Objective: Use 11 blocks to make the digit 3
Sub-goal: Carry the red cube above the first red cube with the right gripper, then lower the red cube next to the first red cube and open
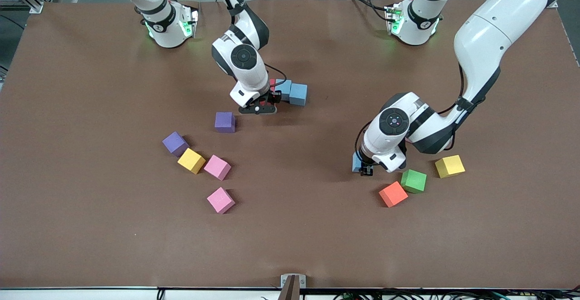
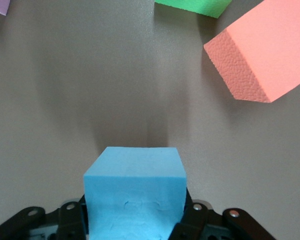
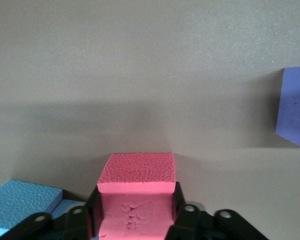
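Front view, right arm: you see the right gripper (image 1: 267, 103) low beside two light blue blocks (image 1: 292, 92) that touch each other mid-table, nearer the robots' bases than the loose cubes; a red block (image 1: 273, 83) shows only as a sliver at them; this looks like the start of the digit 3, so the red cube is probably being set against the row.
Front view, left arm: the left gripper (image 1: 364, 167) is down near the orange block (image 1: 393, 194), green block (image 1: 414, 181) and a yellow block (image 1: 449, 166), with a third light blue block (image 1: 357, 162) at its fingers.
Front view, loose cubes: toward the right arm's end lie two purple cubes (image 1: 175, 143), a second yellow block (image 1: 191, 161) and two pink blocks (image 1: 217, 167); you would judge most of the figure not yet built.
Left wrist view: the left fingers (image 2: 70, 217) are clamped on the light blue block's (image 2: 135, 192) two sides, gripped low so its top stays free; orange (image 2: 267, 50) and green (image 2: 192, 6) lie apart from it.
Right wrist view: the red block (image 3: 136, 197) sits between the right fingers (image 3: 82, 220); you cannot tell whether they grip or are letting go; the light blue pair (image 3: 22, 200) lies just beside it, a purple cube (image 3: 295, 107) well apart.
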